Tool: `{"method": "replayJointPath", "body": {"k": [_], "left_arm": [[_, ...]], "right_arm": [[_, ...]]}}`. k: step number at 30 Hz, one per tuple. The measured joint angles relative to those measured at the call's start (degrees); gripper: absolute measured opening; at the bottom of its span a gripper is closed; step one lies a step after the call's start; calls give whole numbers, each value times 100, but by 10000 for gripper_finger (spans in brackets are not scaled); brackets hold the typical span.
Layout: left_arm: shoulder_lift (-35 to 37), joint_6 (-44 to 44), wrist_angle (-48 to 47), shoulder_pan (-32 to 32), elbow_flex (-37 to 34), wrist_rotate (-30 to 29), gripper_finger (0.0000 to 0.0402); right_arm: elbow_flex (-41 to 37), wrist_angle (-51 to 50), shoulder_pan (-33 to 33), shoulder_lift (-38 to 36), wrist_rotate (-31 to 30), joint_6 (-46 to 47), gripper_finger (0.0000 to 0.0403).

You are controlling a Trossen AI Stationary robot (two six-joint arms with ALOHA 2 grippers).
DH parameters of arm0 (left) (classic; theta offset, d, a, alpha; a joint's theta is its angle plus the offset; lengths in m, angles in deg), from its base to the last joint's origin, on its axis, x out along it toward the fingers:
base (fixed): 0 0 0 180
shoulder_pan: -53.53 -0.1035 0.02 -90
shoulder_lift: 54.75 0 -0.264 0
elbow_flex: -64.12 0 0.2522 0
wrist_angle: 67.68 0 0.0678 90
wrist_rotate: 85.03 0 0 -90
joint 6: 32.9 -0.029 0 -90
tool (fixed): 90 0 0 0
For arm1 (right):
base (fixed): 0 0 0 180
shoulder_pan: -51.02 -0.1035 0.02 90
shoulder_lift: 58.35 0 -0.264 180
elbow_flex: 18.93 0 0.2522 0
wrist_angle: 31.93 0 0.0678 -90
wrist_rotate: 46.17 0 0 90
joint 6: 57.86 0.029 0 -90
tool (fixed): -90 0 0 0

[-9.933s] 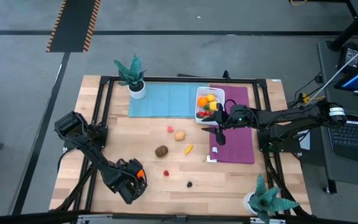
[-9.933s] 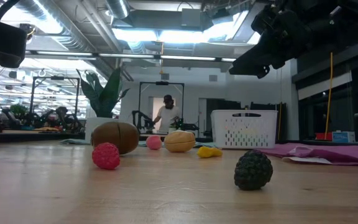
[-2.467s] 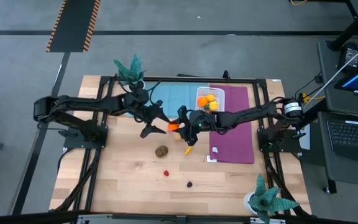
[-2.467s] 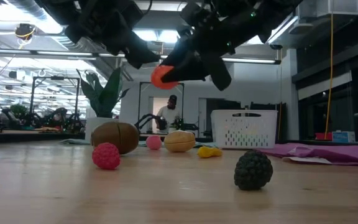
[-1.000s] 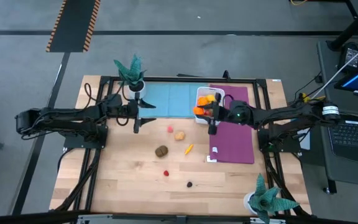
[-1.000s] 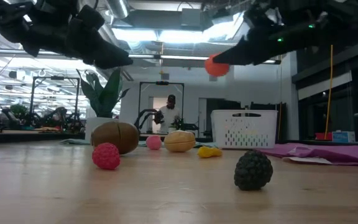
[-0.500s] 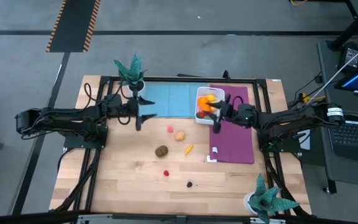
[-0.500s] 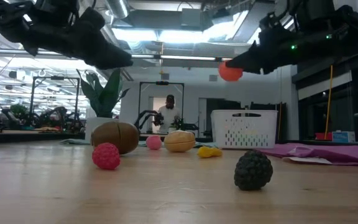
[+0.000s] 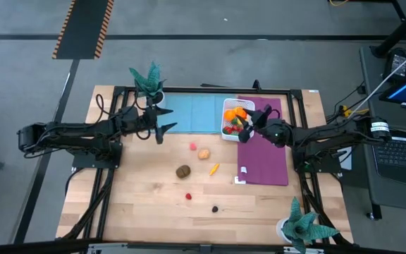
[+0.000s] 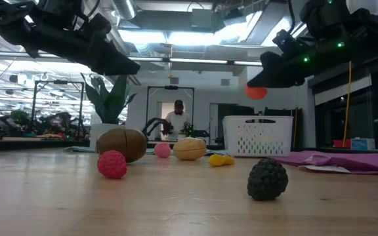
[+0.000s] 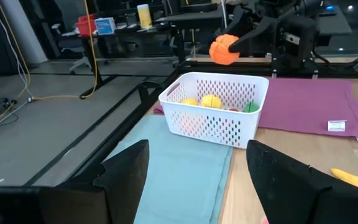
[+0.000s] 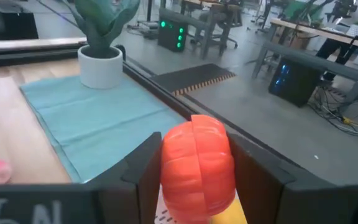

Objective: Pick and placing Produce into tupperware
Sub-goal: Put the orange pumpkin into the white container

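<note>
orange piece carried to above the basket

since half a second ago the right gripper (image 9: 244, 127) has shifted only slightly right in the low view, and the orange piece (image 10: 256, 92) still hangs directly above the white tupperware (image 10: 260, 136). left arm barely changed.

left to right in the high view: left gripper (image 9: 160, 129) sits upper left of centre, over the near edge of the blue mat (image 9: 189, 113), fingers spread apart and holding nothing; its wrist view confirms the wide gap. a potted plant (image 9: 150, 85) stands at the mat's upper-left corner.

loose produce on the bare wood, centre frame: brown piece (image 9: 182, 171), red berry (image 9: 188, 197), pink piece (image 9: 192, 147), tan piece (image 9: 204, 153), yellow piece (image 9: 214, 168), dark berry (image 9: 215, 209) lowest.

right of centre, the tupperware sits at the seam between the blue mat and the purple mat (image 9: 266, 152), already holding orange, yellow, red and green pieces. the right gripper is clamped on the orange piece (image 12: 197, 163), over the basket's lower right part and clear of its rim. a second potted plant (image 9: 298, 224) sits lower right.

low view background: a person (image 10: 177, 120) far behind the table.
</note>
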Motion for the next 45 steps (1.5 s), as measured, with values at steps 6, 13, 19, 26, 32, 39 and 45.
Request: {"method": "replayJointPath", "body": {"k": [6,13,19,26,32,39,45], "left_arm": [[0,2,-48,0,0,0,263],[0,2,-103,0,0,0,263],[0,9,-221,0,2,0,263],[0,9,-223,0,2,2,263],[0,163,-238,1,2,2,263],[0,208,-379,0,2,2,263],[0,273,-513,1,2,2,263]], "right_arm": [[538,-1231,141,0,258,311,168],[1342,-3087,708,0,1665,894,168],[2069,-4197,1038,0,2516,876,168],[2623,-5020,1326,0,2809,776,168],[2663,-5048,1408,2,2822,633,168],[2654,-5029,1408,4,2966,583,168],[2290,-4759,1408,4,2970,737,168]]}}
